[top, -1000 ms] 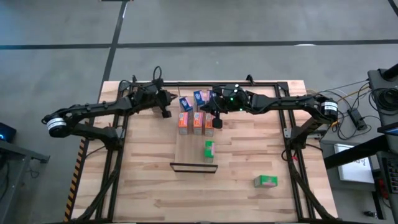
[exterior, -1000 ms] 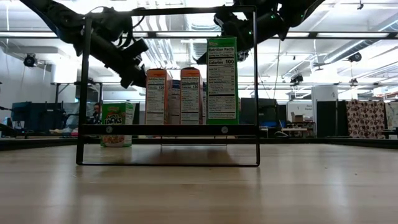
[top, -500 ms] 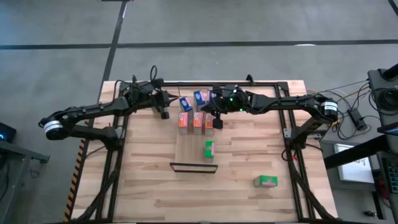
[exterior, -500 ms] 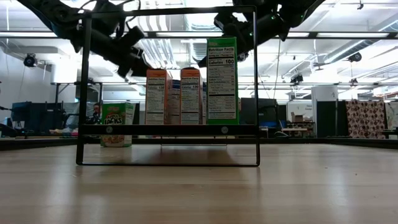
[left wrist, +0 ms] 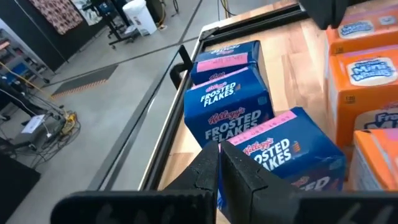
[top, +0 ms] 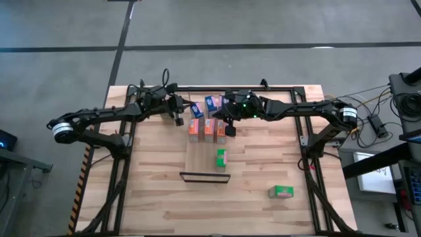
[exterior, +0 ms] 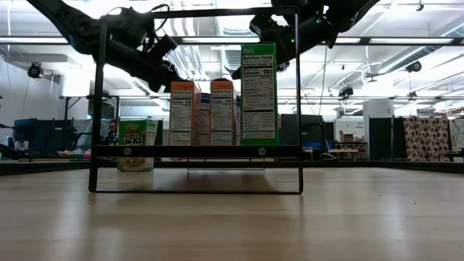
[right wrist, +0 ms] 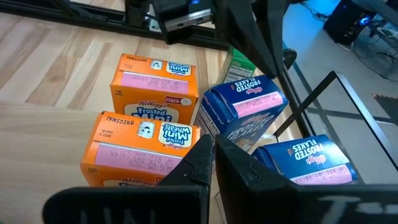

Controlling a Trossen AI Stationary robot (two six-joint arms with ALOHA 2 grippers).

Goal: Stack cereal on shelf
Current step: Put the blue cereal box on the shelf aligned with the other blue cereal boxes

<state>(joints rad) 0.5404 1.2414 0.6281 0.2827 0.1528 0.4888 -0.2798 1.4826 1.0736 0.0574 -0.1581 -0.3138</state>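
Note:
Three orange cereal boxes stand upright in a row at the far end of the light wooden shelf. A green box stands upright nearer its dark lip. Three blue boxes stand just beyond the orange row. My left gripper hovers shut beside the leftmost blue box; its fingers show nothing between them. My right gripper hangs shut over the right end of the orange row, above the box tops.
Another green box lies flat on the planked table near the right front. A further green box stands left of the stack, beyond the blue ones. The dark frame rail runs along the far edge, close behind the boxes.
My left gripper has tipped upward, so its shut fingers have risen and edged a little toward the blue boxes. My right gripper and all the boxes have kept still.

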